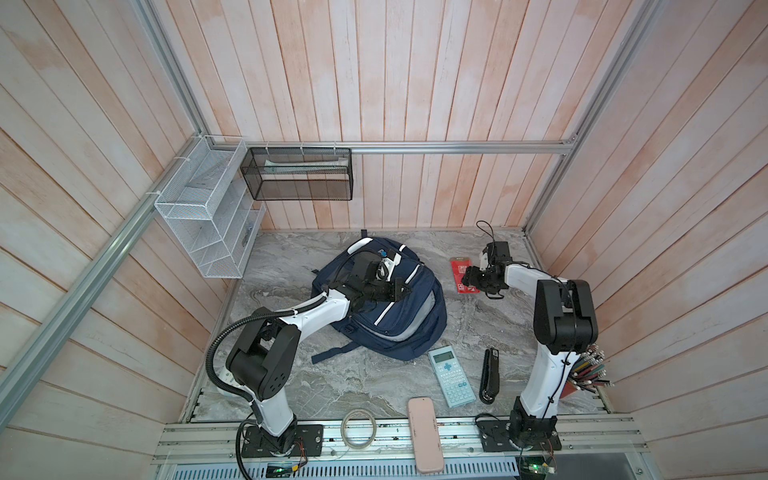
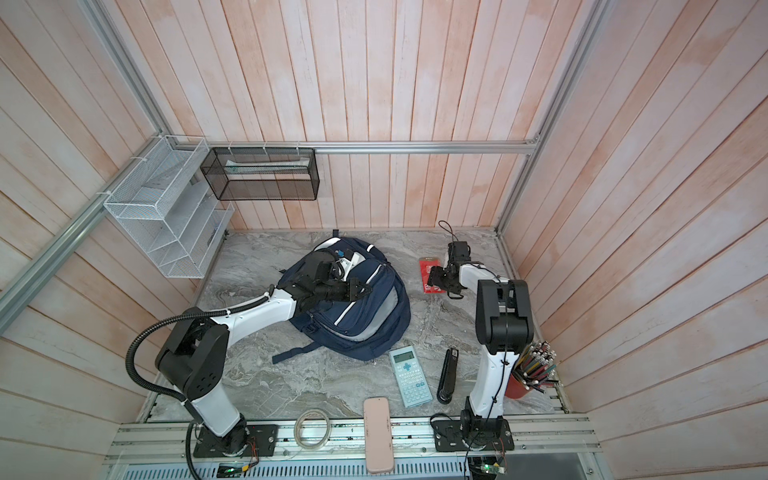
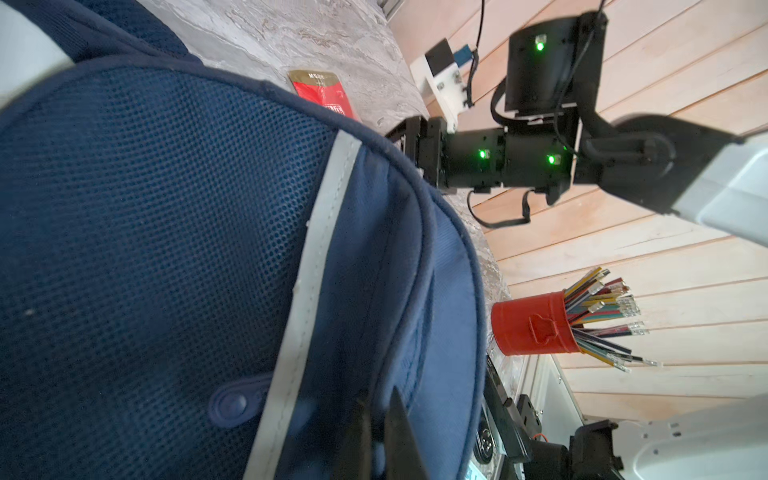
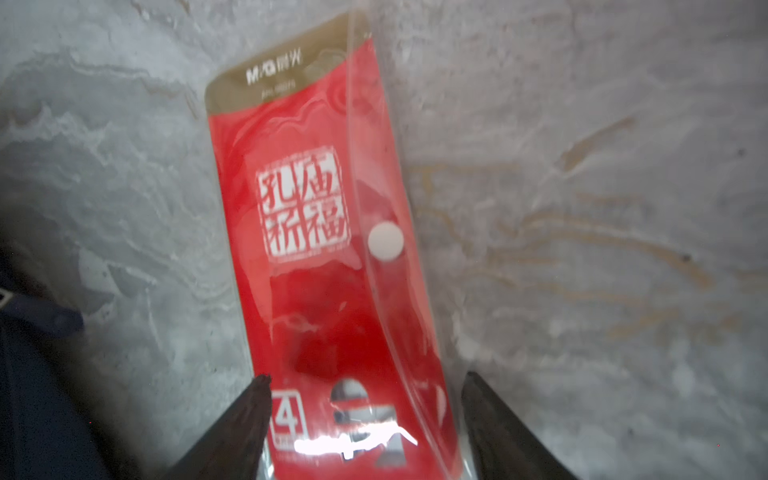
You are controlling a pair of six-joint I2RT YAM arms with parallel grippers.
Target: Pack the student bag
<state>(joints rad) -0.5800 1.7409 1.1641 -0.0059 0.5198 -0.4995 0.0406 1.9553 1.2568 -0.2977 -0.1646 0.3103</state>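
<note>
Grey marble tabletop point(image 1: 332, 382) within a cell of pale wooden boards, seen from above.

**Foreground, lower edge of the frame:** a tape roll point(image 1: 342, 429) and a pink case point(image 1: 424, 434) lie on the metal rail between the two arm bases. Just above them lie a light-blue calculator point(image 1: 451, 376) and a black stapler point(image 1: 490, 376). A red cup of pencils point(image 3: 536, 328) stands at lower right.

**Centre:** the student bag point(image 1: 399, 324) lies flat on the marble, a strap trailing toward lower left. The left gripper point(image 1: 401, 289) rests over its upper panel. In the left wrist view its fingers point(image 3: 399, 432) stand only a narrow slit apart above the blue fabric, and whether they pinch any cloth cannot be told. Grey lining shows along the bag's right flank, which suggests an open mouth there, though this is not certain.

**Right of centre, farther back:** a red packet point(image 1: 460, 268) lies on the marble, separated from the bag by a strip of bare surface. The right gripper point(image 4: 365, 376) is set over the packet's lower end. Its jaws are wide, one on each side of the packet's width, and not yet closed on it. The packet's long axis runs straight away from this gripper, up the frame. The right arm is clearly the nearer one, and the bag lies to the packet's left. Judged next step: close across the packet's width, then carry it left to the bag.

**Background, upper left:** a white mesh rack point(image 1: 199, 216) and a black mesh basket point(image 1: 299, 174) hang from the frame.
</note>
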